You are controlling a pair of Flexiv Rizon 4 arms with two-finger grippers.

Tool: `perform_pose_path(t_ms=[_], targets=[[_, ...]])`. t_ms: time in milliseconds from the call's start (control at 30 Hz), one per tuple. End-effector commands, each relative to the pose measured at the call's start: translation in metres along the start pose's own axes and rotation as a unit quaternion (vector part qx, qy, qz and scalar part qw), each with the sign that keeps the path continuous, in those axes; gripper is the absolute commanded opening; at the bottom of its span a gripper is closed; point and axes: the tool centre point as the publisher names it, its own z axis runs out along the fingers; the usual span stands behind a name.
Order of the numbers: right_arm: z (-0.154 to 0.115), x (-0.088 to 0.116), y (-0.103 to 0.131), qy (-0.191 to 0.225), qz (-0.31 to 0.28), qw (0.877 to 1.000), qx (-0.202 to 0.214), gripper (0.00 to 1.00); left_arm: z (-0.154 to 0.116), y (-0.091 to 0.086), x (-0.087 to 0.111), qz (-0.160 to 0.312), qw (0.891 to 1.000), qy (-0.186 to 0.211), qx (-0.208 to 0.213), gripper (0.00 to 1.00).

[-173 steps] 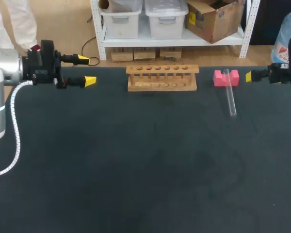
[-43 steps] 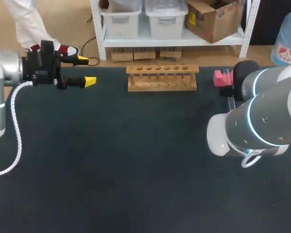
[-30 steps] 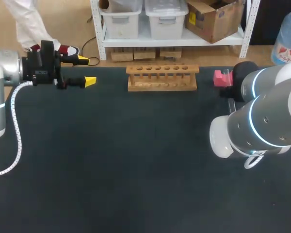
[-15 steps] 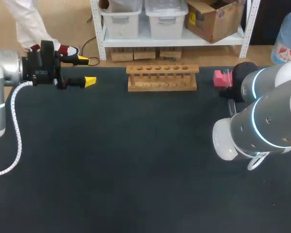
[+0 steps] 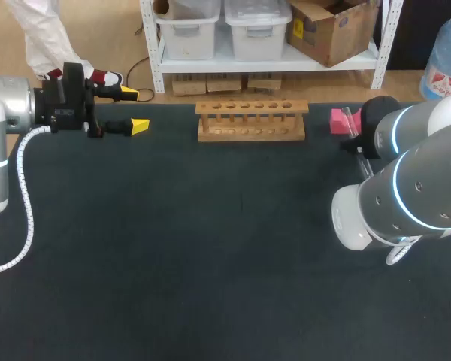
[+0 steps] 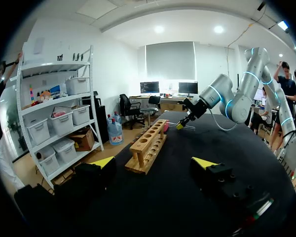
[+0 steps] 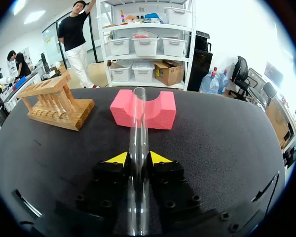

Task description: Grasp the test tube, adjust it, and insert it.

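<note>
While the right pincer (image 7: 138, 159) is pinching the test tube (image 7: 138, 123) from both sides partway along its length, the tube's long axis is running straight ahead along the fingers. Its far end is lying at the notch of the pink foam block (image 7: 163, 111) on the counter (image 5: 210, 248). The left pincer (image 6: 154, 163) is hanging spread and empty, well apart. The wooden rack (image 7: 54, 101) is standing near the block, its holes holding nothing. Judgement: the tube is lying near-flat and needs tipping upright; the right arm is nearer.
</note>
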Motion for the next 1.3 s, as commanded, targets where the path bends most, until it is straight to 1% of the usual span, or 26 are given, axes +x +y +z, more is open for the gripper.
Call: perform_pose_path(t_ms=[33,67,100,167,233,267,300,533,667,800,933,1133,1300], targets=[[-0.001,-0.001,-0.001,0.001,0.001,1.000,-0.002,0.13,0.000,-0.001,0.001,0.001,1.000,-0.002,-0.002,1.00],[-0.001,-0.001,-0.001,0.001,0.001,1.000,-0.001,0.14,0.000,-0.001,0.001,0.001,1.000,-0.002,-0.002,1.00],[-0.001,-0.001,-0.002,0.001,0.002,1.000,0.000,0.12,0.000,-0.001,0.001,0.001,1.000,-0.002,-0.002,1.00],[-0.001,0.000,-0.002,0.001,0.004,1.000,0.002,0.05,0.000,-0.001,0.001,0.001,1.000,-0.002,-0.002,1.00],[-0.002,0.000,-0.002,0.002,0.006,1.000,0.005,0.07,0.000,-0.001,0.001,0.001,1.000,-0.002,-0.002,1.00],[-0.002,0.000,-0.002,0.002,0.008,1.000,0.007,0.01,0.000,-0.001,0.001,0.001,1.000,-0.002,-0.002,1.00],[-0.002,0.000,-0.002,0.002,0.009,1.000,0.007,0.00,0.000,-0.001,0.001,0.001,1.000,-0.002,-0.002,1.00],[-0.004,-0.003,-0.002,-0.003,0.015,1.000,0.011,0.00,0.000,-0.001,0.001,0.001,1.000,-0.002,-0.002,1.00],[-0.009,-0.009,0.000,-0.009,0.019,1.000,0.014,0.00,0.000,-0.001,0.001,0.001,1.000,-0.002,-0.002,1.00],[-0.017,-0.017,0.005,-0.020,0.030,0.999,0.019,0.00,0.000,-0.001,0.001,0.001,1.000,-0.002,-0.002,1.00],[-0.025,-0.022,0.011,-0.023,0.031,0.999,0.020,0.00,0.000,-0.001,0.001,0.001,1.000,-0.002,-0.002,1.00],[-0.043,-0.033,0.021,-0.025,0.033,0.999,0.028,0.00,0.000,-0.001,0.001,0.001,1.000,-0.002,-0.002,1.00],[-0.060,-0.043,0.031,-0.028,0.034,0.998,0.044,0.00,0.000,-0.001,0.001,0.001,1.000,-0.002,-0.002,1.00]])
